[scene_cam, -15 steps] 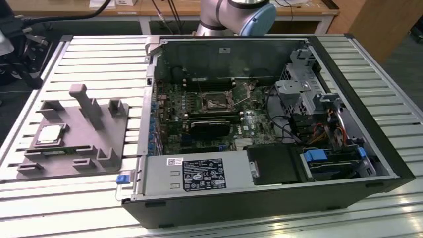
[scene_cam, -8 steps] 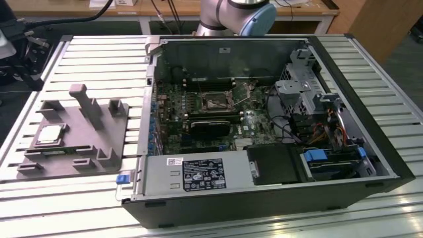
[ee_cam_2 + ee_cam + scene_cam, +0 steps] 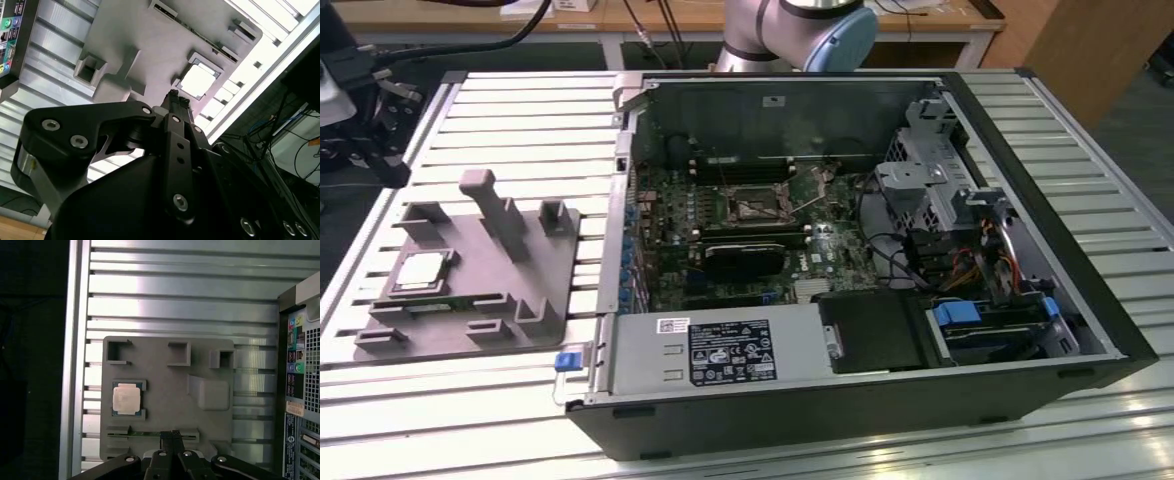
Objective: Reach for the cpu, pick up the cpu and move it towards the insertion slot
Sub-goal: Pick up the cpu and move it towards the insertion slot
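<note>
The cpu (image 3: 424, 270) lies flat in a recess of the grey fixture block (image 3: 520, 275) on the slatted surface (image 3: 520, 120). In the exterior view it sits at about nine o'clock from the insertion slot (image 3: 754, 208), which is inside the open computer case (image 3: 854, 420). In both wrist views the gripper (image 3: 170, 434) hangs above the block, jaws pressed narrowly together, gripping nothing, near the cpu but apart from it.

The counter (image 3: 520, 110) is a slatted, silvery metal surface with long grooves running across it. Two things lie directly on it, just beside each other with a strip of bare slats between them. A grey fixture (image 3: 500, 300) is toward the exterior view's left, and an open black case (image 3: 854, 420) is toward its right. The fixture has upright posts and recesses, and the cpu (image 3: 424, 270) lies flat in one recess.
</note>
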Robot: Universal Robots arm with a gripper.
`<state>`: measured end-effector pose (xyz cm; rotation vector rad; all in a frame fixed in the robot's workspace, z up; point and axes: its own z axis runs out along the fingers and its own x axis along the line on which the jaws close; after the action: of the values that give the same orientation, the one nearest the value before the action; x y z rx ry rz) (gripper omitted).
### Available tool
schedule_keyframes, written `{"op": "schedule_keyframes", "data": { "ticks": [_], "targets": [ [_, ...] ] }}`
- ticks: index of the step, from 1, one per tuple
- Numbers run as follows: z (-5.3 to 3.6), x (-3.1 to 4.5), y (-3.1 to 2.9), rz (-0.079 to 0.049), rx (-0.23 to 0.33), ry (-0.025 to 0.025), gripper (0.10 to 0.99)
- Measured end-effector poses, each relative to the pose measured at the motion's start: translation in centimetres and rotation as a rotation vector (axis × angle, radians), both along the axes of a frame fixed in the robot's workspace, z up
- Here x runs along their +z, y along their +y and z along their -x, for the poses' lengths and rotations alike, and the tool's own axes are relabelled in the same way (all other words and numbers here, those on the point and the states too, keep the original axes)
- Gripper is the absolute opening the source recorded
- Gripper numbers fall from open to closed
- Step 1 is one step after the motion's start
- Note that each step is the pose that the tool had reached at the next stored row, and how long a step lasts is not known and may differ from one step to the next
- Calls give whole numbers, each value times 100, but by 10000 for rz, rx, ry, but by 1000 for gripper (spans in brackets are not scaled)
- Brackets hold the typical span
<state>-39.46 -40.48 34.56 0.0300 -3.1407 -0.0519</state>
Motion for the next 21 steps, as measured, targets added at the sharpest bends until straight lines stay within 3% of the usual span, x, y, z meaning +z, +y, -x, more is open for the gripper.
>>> {"op": "schedule_keyframes", "data": {
  "ticks": [21],
  "targets": [
    [47,-274,0,6,0,0,106]
  ]
}}
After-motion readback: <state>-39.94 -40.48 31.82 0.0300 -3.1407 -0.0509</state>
